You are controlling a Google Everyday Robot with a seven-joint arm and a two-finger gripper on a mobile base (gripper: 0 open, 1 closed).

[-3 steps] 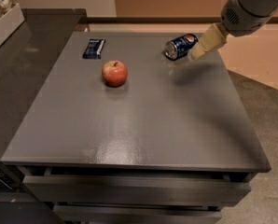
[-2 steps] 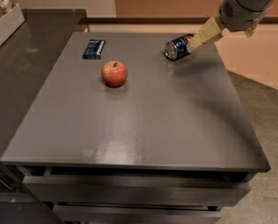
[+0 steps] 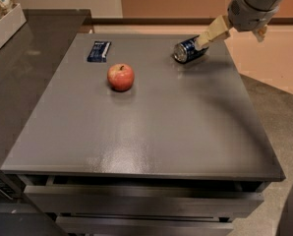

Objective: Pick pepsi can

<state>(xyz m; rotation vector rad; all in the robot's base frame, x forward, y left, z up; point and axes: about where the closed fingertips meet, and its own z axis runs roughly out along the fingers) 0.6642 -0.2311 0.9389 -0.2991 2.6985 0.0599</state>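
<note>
- The pepsi can lies on its side in the upper right part of the grey table, close to the far edge. One silver end faces the lower left of the frame, and its dark blue body points up and to the right.
- The gripper hangs at the upper right of the frame, over the table's far right corner, at the end of the grey arm that comes in from the top right.
- Its pincer stands apart. One beige finger slants down and left, and its tip is above the can, hiding the can's upper right end. The other finger shows only as a short beige stub further right, well clear of the can.
- The can is not between the two fingers; neither tip touches it yet.
- A red apple stands upright left of centre in the upper half of the frame, well apart from the can.
- A flat dark blue packet lies up and to the left of the apple, near the table's far left edge.
- Drawer fronts run below the table's near edge, along the bottom of the frame.
- A dark counter adjoins the table on the left, and a white tray sits on it in the upper left corner.
</note>
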